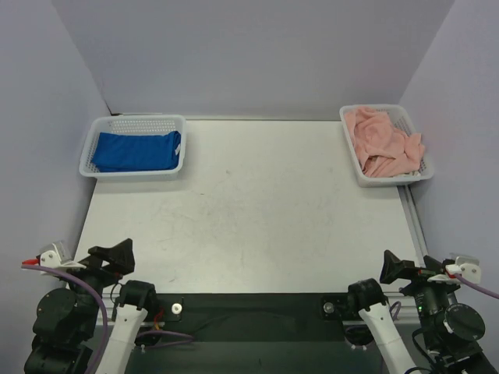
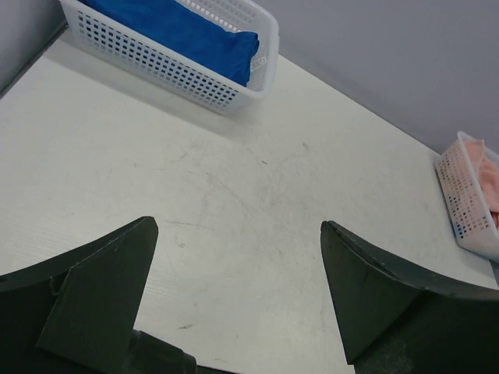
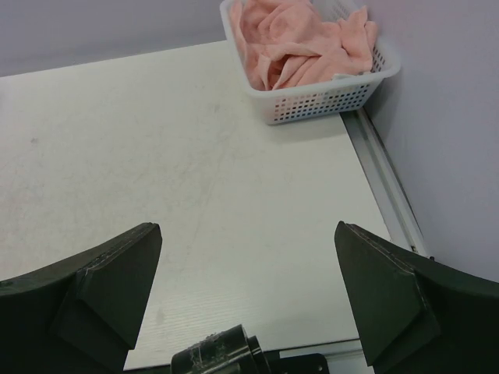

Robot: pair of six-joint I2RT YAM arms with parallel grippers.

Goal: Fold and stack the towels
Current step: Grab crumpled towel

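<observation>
So both towels are sitting in baskets at the far end of the scuffed white worktop (image 1: 249,226). The salmon-pink terry towel (image 1: 382,144) is bunched up in a heap inside the white mesh plastic basket (image 1: 390,181) at the far right corner. The royal-blue terry towel (image 1: 136,150) lies flat and looks already folded in a matching white mesh basket (image 1: 132,173) at the far left corner. The left gripper (image 2: 238,226) and right gripper (image 3: 248,230) both hover over the near edge, well apart from the baskets, jaws spread wide with nothing between them. My guess is the pink one is the job here. It looks light, limp and a bit grippy, so it'll sag and drape instead of holding shape. I'd pinch a raised ridge or loose corner on top of the heap, not dig into the middle. Watch out though, that basket looks light enough to come up with the cloth if a loop snags the mesh.
</observation>
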